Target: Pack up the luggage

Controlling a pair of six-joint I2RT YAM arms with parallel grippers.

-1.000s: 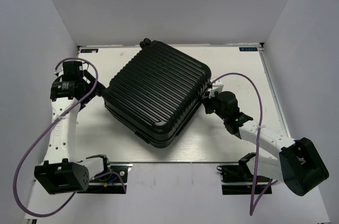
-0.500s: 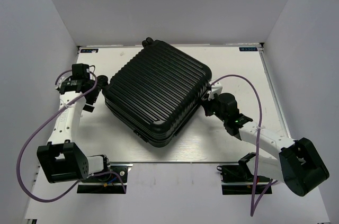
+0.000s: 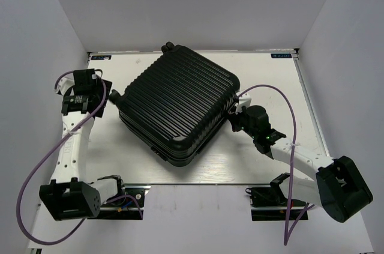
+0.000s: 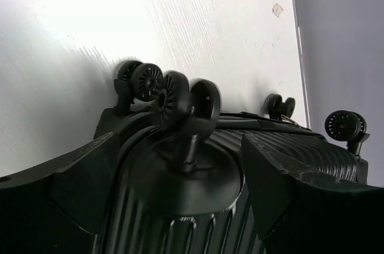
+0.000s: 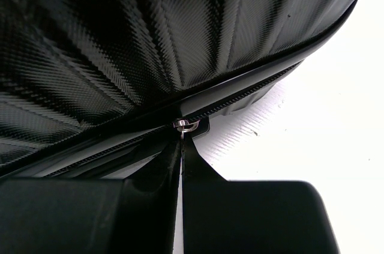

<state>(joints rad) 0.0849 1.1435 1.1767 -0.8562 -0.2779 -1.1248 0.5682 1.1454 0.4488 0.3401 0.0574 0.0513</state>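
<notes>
The luggage is a black ribbed hard-shell suitcase lying closed and turned diagonally on the white table. My left gripper is at its left corner. In the left wrist view its jaws stand open on either side of the corner with the small black wheels, and the ribbed shell fills the space between them. My right gripper is at the suitcase's right edge. There it is shut on the small metal zipper pull, just under the zipper track.
White walls enclose the table on the left, right and back. More wheels stick out at the suitcase's far corner. Purple cables loop from both arms. Bare table lies to the right of the suitcase and in front of it.
My left wrist swung in toward the suitcase's corner and then shifted back up and left. The right gripper stayed shut at the zipper. The suitcase barely moved.
</notes>
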